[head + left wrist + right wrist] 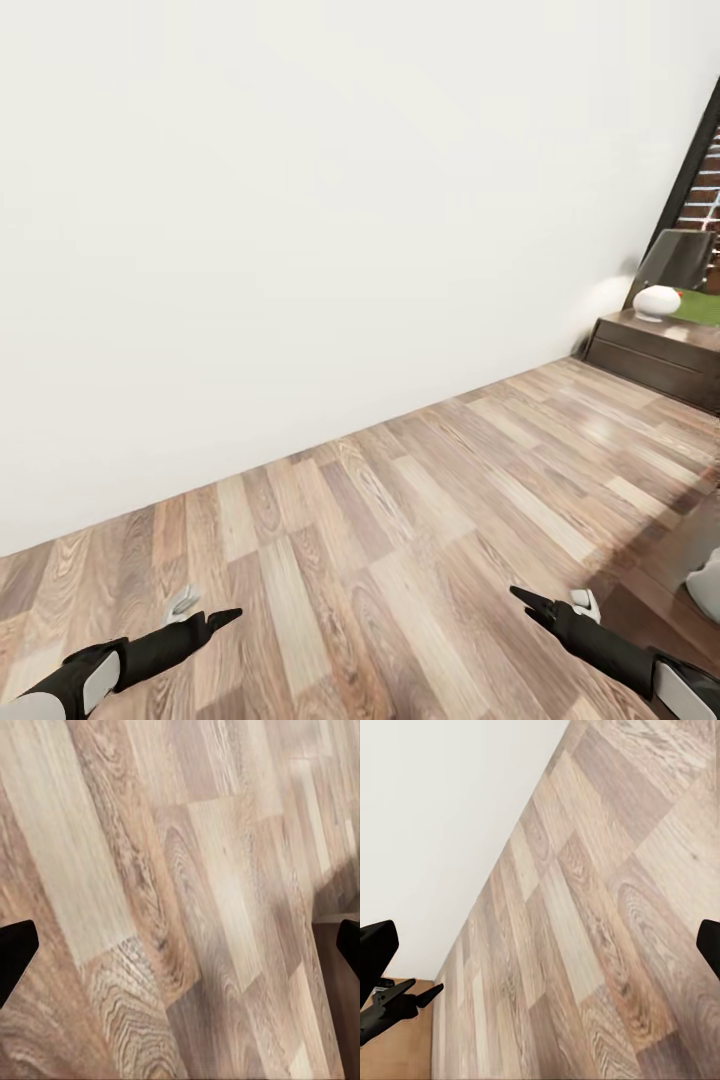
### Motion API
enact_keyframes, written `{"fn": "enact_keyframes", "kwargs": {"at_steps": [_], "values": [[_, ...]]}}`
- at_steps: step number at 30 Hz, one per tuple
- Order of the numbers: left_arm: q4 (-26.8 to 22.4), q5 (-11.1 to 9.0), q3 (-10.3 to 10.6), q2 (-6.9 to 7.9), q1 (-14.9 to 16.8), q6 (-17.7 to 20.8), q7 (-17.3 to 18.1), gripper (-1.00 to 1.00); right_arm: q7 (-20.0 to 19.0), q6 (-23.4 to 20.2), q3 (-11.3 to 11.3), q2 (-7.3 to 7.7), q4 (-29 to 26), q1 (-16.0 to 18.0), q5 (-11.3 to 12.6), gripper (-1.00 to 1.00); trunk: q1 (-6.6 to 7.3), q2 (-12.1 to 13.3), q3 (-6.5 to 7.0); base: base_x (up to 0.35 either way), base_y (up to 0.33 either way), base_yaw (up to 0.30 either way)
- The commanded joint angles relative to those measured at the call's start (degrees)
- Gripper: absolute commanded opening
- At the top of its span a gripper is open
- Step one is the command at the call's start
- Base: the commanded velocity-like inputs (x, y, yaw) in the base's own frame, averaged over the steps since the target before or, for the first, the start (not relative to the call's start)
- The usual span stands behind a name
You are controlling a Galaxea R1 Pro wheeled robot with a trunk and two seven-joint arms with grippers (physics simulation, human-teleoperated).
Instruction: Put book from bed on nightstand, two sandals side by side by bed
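Note:
I face a bare white wall over the bedroom's wood-plank floor [400, 540]. One nightstand [650, 352], dark brown with drawer fronts, stands at the far right against the wall. A dark brown edge [650, 600] with a pale grey surface above it pokes in at the lower right, and I cannot tell whether it is the bed. The book and the two sandals are out of view. My left gripper [205, 612] hangs low over the floor, open and empty [180, 949]. My right gripper [552, 600] is likewise open and empty [540, 945].
On the nightstand sits a lamp with a white round base [657, 302] and a dark shade [682, 258]. Behind it rises a dark window frame [690, 170]. The floor runs wide between the wall and me.

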State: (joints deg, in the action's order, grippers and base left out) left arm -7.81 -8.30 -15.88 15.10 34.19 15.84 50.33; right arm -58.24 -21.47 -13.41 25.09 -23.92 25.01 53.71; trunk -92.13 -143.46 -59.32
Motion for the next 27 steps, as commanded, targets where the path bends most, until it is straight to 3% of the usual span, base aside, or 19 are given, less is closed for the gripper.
{"fn": "enact_keyframes", "kwargs": {"at_steps": [1, 27], "values": [[0.0, -0.6, 0.1, 0.02, 0.0, 0.6, 0.1, 1.0, -0.1, -0.5, -0.3, 0.05, 0.0, 0.1, 0.6, 1.0, -0.01, 0.0, -0.05, 0.17, 0.145, -0.187], [0.0, -0.6, 0.1, 0.02, 0.0, 0.6, 0.1, 1.0, -0.2, -0.5, -0.3, 0.05, 0.7, 0.1, 0.6, 1.0, -0.01, 0.0, -0.05, 0.17, 0.147, -0.18]]}}
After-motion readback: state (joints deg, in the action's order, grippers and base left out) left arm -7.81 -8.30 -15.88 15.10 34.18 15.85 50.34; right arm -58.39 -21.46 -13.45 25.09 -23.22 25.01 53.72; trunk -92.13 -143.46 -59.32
